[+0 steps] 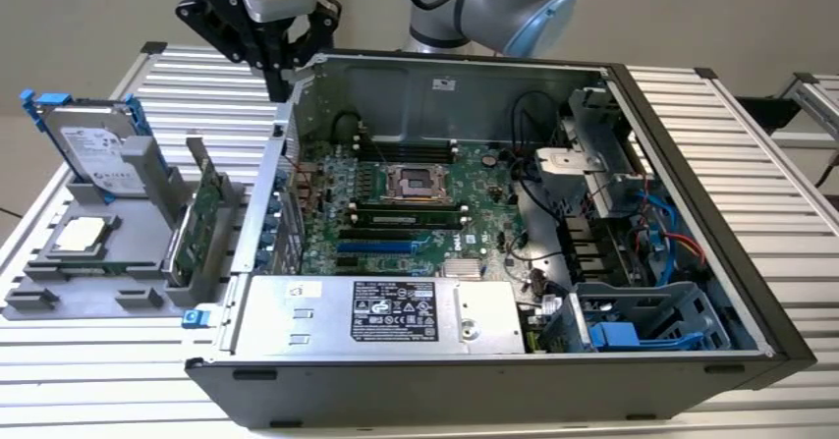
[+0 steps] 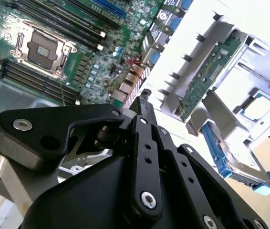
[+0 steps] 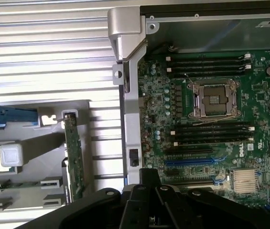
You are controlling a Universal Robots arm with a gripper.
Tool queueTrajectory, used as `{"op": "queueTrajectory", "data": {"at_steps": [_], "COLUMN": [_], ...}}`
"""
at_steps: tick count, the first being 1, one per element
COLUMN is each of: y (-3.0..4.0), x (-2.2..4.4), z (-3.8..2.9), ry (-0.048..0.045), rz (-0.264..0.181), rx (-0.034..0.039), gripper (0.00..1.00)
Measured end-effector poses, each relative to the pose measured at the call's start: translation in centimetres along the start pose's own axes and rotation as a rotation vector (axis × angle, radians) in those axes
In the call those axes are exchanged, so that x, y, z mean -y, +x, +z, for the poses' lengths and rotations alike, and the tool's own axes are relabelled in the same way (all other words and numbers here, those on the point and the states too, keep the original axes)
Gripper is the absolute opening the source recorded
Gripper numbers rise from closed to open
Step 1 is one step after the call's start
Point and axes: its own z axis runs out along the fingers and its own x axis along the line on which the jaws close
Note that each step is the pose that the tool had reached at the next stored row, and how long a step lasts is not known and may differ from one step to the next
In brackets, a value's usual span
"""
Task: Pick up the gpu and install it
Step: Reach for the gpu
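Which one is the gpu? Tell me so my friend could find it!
Find the big open computer case; on the exterior view's left of it sits a grey holder with parts. The gpu is the thin green card standing on edge in the slot nearest the case, unlike the upright hard drive with blue clips and the flat square chip.

In the exterior view the arm point(image 1: 492, 7) and the top of the gripper point(image 1: 278, 92) are cut off at twelve o'clock. At nine o'clock of the case point(image 1: 525, 400), the gpu point(image 1: 196, 228) stands edge-on, its lower edge hidden in the grey holder point(image 1: 79, 306).
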Motion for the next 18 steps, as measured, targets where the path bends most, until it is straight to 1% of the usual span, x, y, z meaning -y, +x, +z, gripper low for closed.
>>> {"op": "queueTrajectory", "data": {"at_steps": [5, 18], "y": [0.05, 0.96], "x": [0.01, 0.07], "z": [0.00, -0.03], "ry": [0.0000, 0.0000], "rz": [0.000, 0.000], "rx": [0.0000, 0.0000], "gripper": [0.00, 0.00]}}
